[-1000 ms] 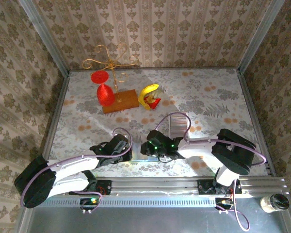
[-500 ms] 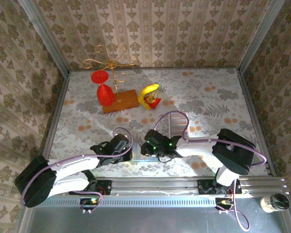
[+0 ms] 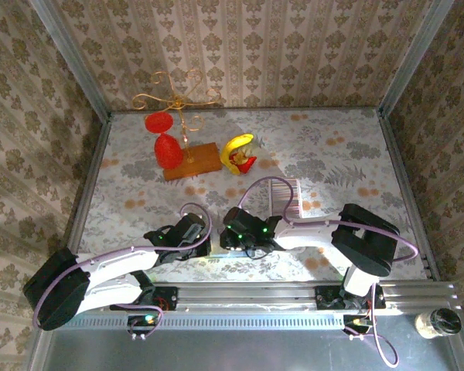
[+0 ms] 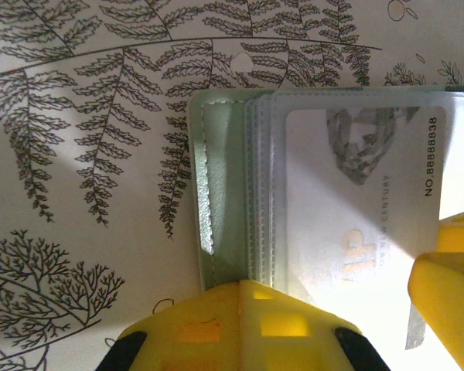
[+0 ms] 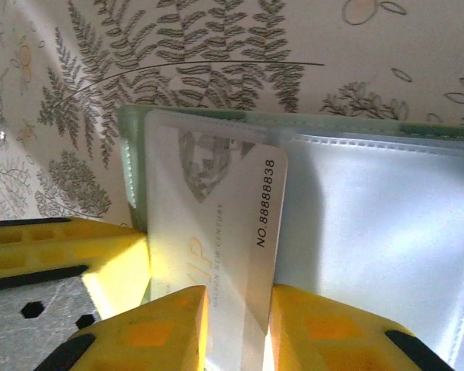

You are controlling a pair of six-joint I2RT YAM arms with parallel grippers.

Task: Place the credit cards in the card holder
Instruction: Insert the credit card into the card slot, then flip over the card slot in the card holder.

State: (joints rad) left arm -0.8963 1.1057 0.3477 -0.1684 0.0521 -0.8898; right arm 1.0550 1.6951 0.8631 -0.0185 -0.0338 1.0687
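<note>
From above, the left gripper (image 3: 192, 238) and the right gripper (image 3: 243, 232) meet beside the strip of credit cards (image 3: 284, 199); what lies between them is too small to tell. At the left wrist, the left gripper is closed on the edge of the card holder (image 4: 220, 185); if this thin bite slips, the holder may shift. At the right wrist, the right gripper's narrow fingers (image 5: 151, 328) are apart over one credit card (image 5: 216, 232) lying on the holder; its corner could catch a seam. Whether it is already inside is unclear.

Sage-green card holder (image 4: 220, 193) open flat; white credit card (image 4: 356, 224) atop clear sleeves.
</note>
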